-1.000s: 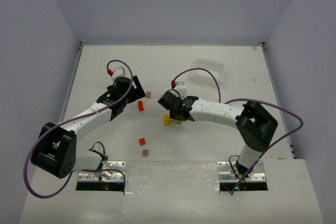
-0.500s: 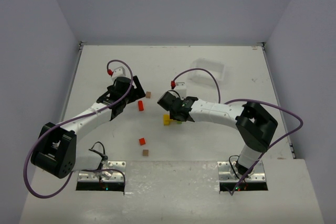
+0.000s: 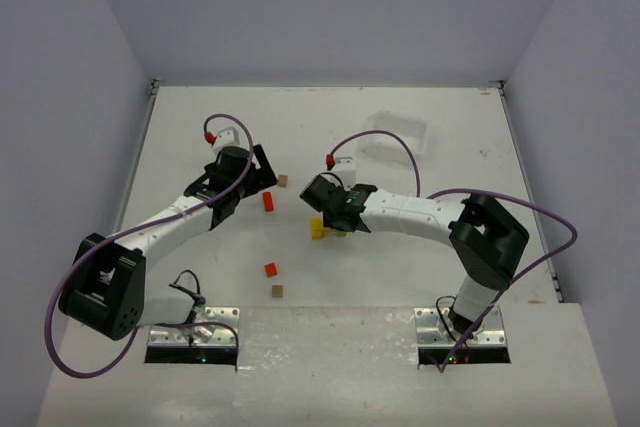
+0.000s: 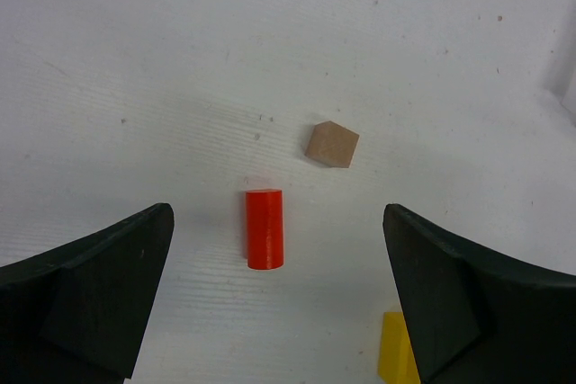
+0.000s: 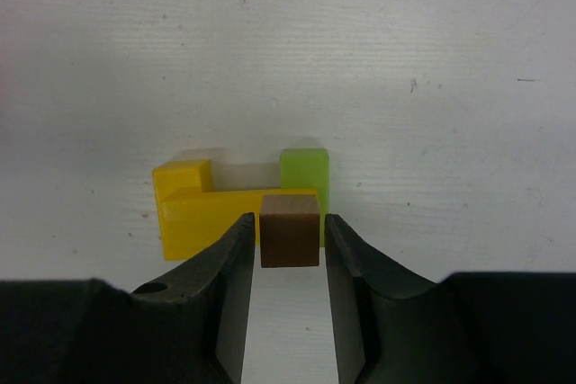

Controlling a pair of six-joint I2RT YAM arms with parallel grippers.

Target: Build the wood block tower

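The wood block tower (image 3: 319,228) is a yellow block (image 5: 202,209) with a green block (image 5: 304,168) beside it and a brown cube (image 5: 290,238) on the yellow block's near edge. My right gripper (image 5: 290,220) straddles the brown cube, with a thin gap showing on each side; it also shows in the top view (image 3: 336,215). My left gripper (image 3: 262,180) is wide open and empty (image 4: 277,245) over a lying red cylinder (image 4: 265,228) and a loose brown cube (image 4: 332,144). A yellow corner (image 4: 394,348) shows by its right finger.
A red cylinder (image 3: 268,201) and brown cube (image 3: 283,181) lie left of the tower. A red block (image 3: 270,269) and another brown block (image 3: 277,291) lie nearer the bases. A clear plastic tray (image 3: 400,135) stands at the back right.
My right gripper has opened slightly over the tower. The left arm and the loose blocks have not moved.
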